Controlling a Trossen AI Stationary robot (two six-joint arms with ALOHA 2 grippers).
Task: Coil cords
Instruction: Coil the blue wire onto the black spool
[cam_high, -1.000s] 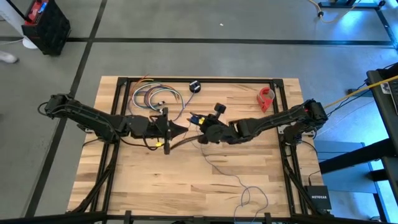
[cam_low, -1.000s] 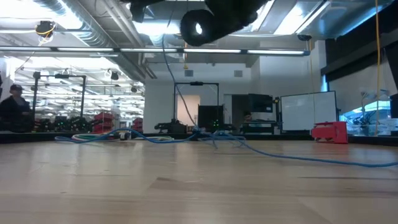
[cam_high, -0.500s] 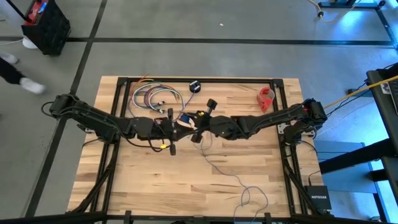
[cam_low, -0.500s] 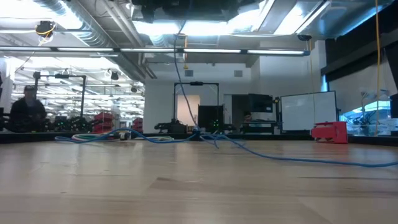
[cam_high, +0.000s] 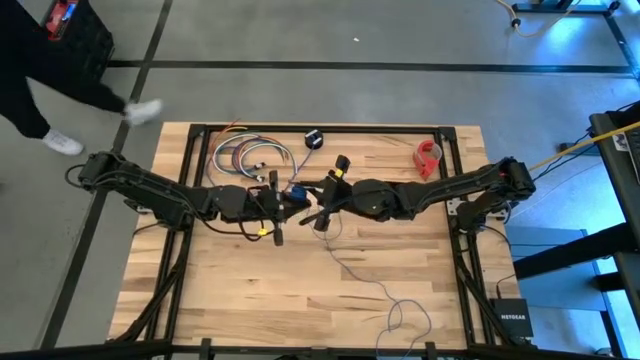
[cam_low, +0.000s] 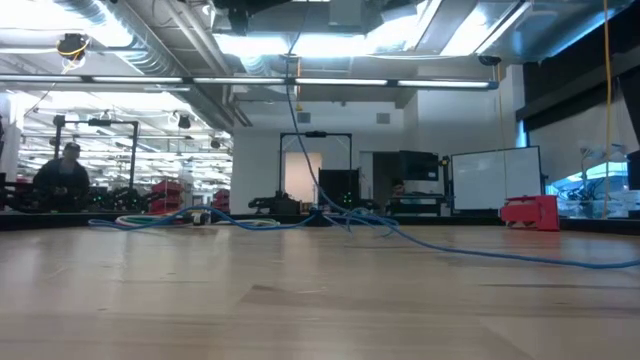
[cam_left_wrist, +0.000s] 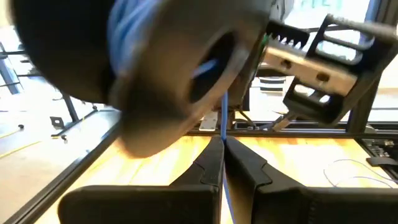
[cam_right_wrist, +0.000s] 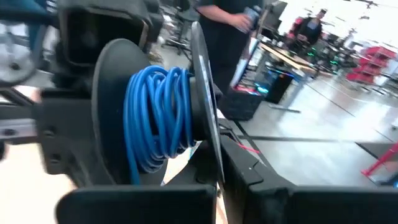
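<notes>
Blue cord (cam_right_wrist: 155, 118) (on spool (cam_right_wrist: 202, 124)), at right hand (cam_high: 322, 205)

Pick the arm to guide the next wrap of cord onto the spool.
Left, likely: the left gripper pinches the cord right beside the spool and can steer it; the right gripper sits at the spool.

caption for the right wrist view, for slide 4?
Right gripper clamps a black spool partly wound with blue cord.
</notes>
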